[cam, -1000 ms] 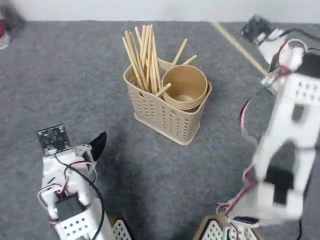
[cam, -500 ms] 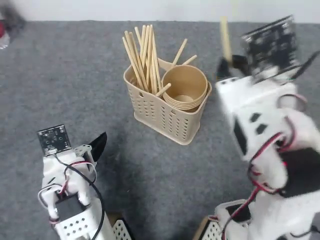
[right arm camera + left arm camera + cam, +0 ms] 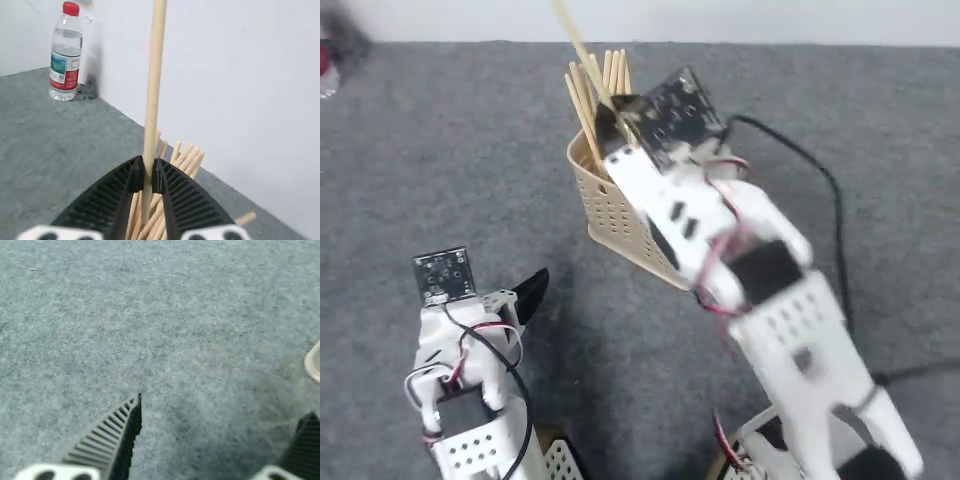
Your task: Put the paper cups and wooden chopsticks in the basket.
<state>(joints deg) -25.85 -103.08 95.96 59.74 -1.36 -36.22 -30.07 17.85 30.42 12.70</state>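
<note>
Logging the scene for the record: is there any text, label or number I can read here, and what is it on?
No text can be read.
Label on the water bottle: print too blurred to read.
Left arm's circuit board, right arm's circuit board: markings too small to read.

Right arm (image 3: 690,215) covers much of basket (image 3: 607,207); held chopstick (image 3: 155,75) top cut off.

Grey felt-covered table (image 3: 440,150) being used as support. Beige perforated basket (image 3: 613,215) being carried directly on it, toward far middle. Water bottle (image 3: 65,52) being kept upright at far corner, well apart from basket. Arm bases (image 3: 555,460) being seated at near edge.
</note>
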